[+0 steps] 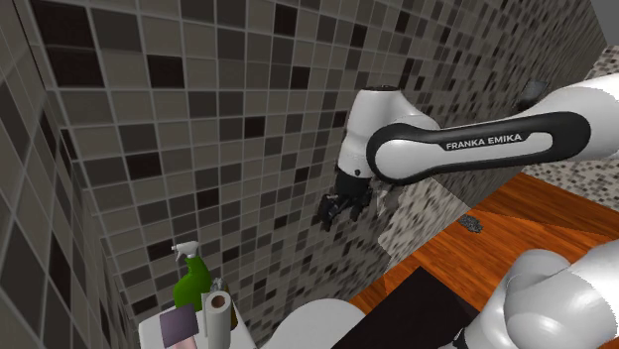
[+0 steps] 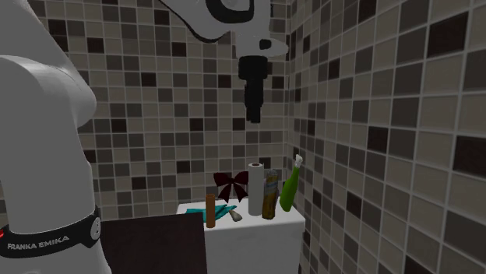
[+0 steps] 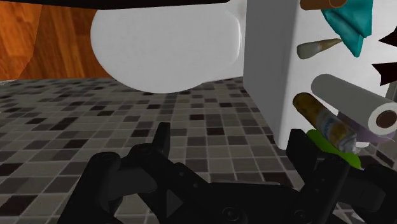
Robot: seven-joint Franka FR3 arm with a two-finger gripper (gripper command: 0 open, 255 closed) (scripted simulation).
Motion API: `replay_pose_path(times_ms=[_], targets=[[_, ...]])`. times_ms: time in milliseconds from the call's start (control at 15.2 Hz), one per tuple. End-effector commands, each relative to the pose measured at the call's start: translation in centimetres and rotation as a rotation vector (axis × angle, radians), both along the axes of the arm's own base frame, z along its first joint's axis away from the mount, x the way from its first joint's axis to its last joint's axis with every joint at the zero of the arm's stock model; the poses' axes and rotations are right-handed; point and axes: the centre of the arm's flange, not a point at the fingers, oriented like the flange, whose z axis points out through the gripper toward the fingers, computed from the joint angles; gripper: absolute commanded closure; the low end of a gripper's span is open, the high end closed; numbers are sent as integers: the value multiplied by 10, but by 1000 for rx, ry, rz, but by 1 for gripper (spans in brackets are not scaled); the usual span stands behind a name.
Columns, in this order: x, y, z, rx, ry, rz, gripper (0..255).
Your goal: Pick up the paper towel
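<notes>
order: things on the tank listed left to right, as laid out in the second exterior view
brown cylinder [image 2: 210, 212]: upright at the left near corner of the white tank [image 2: 257, 227], well apart from the roll
teal item [image 2: 226, 212]: laid flat just beside the cylinder
dark bow [image 2: 230, 184]: set farther back, near the roll's left side
paper towel [image 2: 255, 189]: white roll, upright, toward the far edge of the tank, untouched
patterned bottle [image 2: 270, 194]: just beside the roll's right side; whether contact is made cannot be told
green spray bottle [image 2: 290, 187]: rightmost, near the tiled side wall, just beside the patterned bottle
hand [image 2: 254, 117]: hangs high out in front of the tank, off to the side of the roll, nothing gripped; fingers [image 3: 160, 137] are seen standing apart in the wrist view
step: descent to the roll judged not yet made
risk, crowding: bottle and sprayer could be knocked over if a finger is brought down on the roll's right side, since little gap is left there
risk, tipping: a light upright roll could be toppled or pushed off the tank if one finger lands first
risk, span: the roll's top could be struck if the opening proves too narrow
risk, wall: little clearance is left by the side wall on the right
</notes>
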Motion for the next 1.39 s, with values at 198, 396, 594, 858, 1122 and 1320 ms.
replay_pose_path(times_ms=[198, 396, 594, 858, 1122, 1320], targets=[[14, 54, -33, -1, 1, 10, 0], [23, 87, -54, -2, 3, 17, 0], [31, 120, -75, -3, 4, 23, 0], [42, 163, -104, -5, 6, 32, 0], [52, 207, -132, -7, 8, 41, 0], [60, 240, -154, -8, 10, 48, 0]])
